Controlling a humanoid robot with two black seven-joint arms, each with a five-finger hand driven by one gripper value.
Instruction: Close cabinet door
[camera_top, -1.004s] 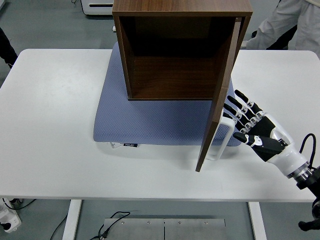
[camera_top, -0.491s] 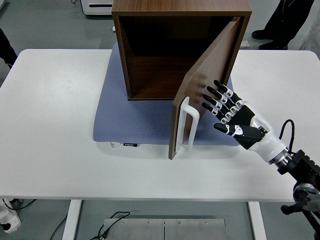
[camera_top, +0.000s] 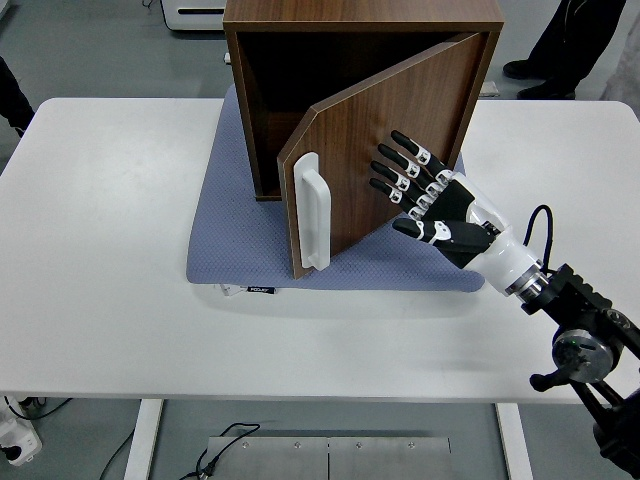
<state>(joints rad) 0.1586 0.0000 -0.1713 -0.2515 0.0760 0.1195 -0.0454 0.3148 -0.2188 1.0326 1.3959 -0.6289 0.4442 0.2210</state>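
A dark wooden cabinet (camera_top: 360, 20) stands on a blue-grey mat (camera_top: 240, 230) at the back middle of the white table (camera_top: 100, 250). Its door (camera_top: 370, 120), hinged at the right, stands partly open, its free edge swung towards the left front. A white handle (camera_top: 312, 210) sits near that edge. My right hand (camera_top: 415, 180) is open, fingers spread, their tips pointing at the door's outer face, right of the handle. The left arm is out of view.
A person's dark legs (camera_top: 570, 40) stand behind the table at the top right, and another dark shape (camera_top: 12, 95) shows at the left edge. A cable (camera_top: 540, 225) loops off my right wrist.
My right hand has moved left and away from me, pushing the door. The door has swung from pointing almost straight at me to more than halfway shut.
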